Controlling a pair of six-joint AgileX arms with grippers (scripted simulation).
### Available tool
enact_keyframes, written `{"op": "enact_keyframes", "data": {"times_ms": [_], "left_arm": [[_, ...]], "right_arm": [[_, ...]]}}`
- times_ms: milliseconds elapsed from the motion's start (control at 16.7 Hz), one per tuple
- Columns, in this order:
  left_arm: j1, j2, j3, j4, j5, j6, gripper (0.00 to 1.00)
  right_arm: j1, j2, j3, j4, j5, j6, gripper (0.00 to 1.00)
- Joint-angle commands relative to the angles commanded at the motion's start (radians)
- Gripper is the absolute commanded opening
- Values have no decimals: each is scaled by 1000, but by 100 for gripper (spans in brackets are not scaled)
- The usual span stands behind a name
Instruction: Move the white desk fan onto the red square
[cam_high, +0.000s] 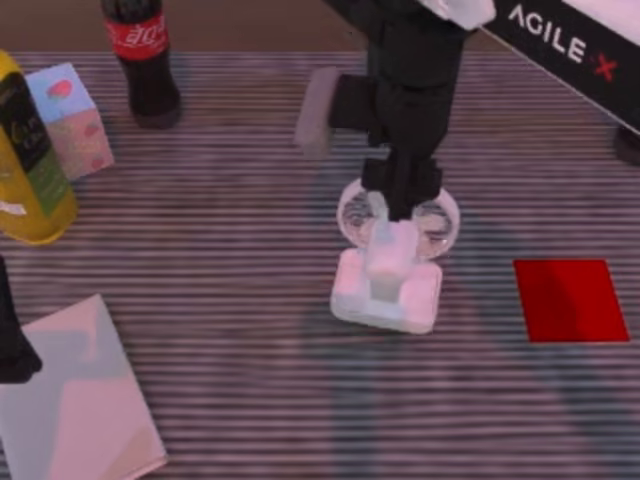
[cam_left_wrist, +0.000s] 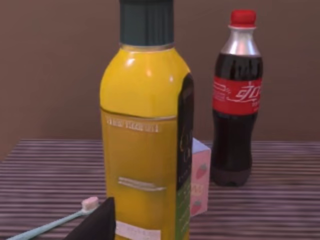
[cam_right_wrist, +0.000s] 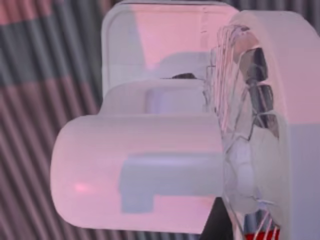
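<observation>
Under the right arm, near the middle of the counter, you see the fan, but the arm covers much of its round head. The right pincer comes straight down from above onto the head; its fingers are hidden behind the arm's dark body, so I cannot tell if they are wide or closed on the fan. In the right wrist view the fan fills almost everything, very close, and no finger is clear there. The fan stands upright on its base, well apart from the red square, which lies bare toward the right side.

Your left arm is parked at the left edge, mostly cut off; its pincer cannot be judged. Its wrist view shows a yellow bottle, a cola bottle and part of a toothbrush.
</observation>
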Motion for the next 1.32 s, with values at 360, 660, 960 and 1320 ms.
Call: {"op": "enact_keyframes", "data": {"times_ms": [360, 660, 960, 1320], "left_arm": [[0, 0, 0, 0, 0, 0, 100], [0, 0, 0, 0, 0, 0, 100], [0, 0, 0, 0, 0, 0, 100], [0, 0, 0, 0, 0, 0, 100]], "right_arm": [[8, 21, 127, -108, 0, -4, 0], [0, 9, 118, -102, -1, 27, 0], [-39, -50, 60, -79, -5, 286, 0], [-130, -197, -76, -9, -11, 934, 0]]}}
